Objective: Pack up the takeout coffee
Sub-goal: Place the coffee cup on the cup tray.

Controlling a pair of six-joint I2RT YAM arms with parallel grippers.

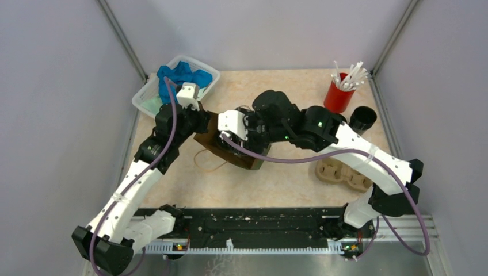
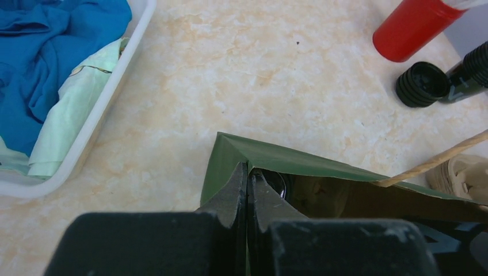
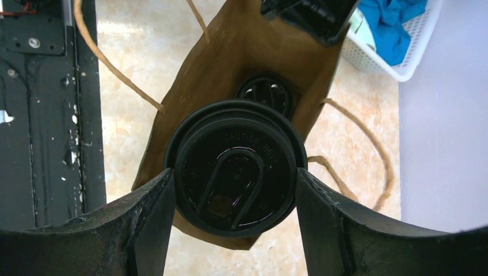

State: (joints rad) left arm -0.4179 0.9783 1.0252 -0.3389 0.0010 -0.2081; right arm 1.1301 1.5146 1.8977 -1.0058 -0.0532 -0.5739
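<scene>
My right gripper (image 3: 235, 192) is shut on a black takeout coffee cup with a round black lid (image 3: 235, 167) and holds it over the open mouth of the paper bag (image 3: 230, 63). A second black cup (image 3: 266, 92) stands inside the bag. My left gripper (image 2: 247, 175) is shut on the bag's green rim (image 2: 270, 155) and holds it open. In the top view the bag (image 1: 206, 140) is mid-table, with the left gripper (image 1: 202, 119) at its far-left edge and the right gripper (image 1: 239, 144) above it. A third black cup (image 1: 362, 118) stands at the right.
A red cup of white sticks (image 1: 339, 95) stands at the back right beside the third cup. A tan pulp carrier (image 1: 344, 174) lies at the front right. A white basket (image 1: 147, 95) with blue cloth sits at the back left. The bag's string handles stick out from its rim.
</scene>
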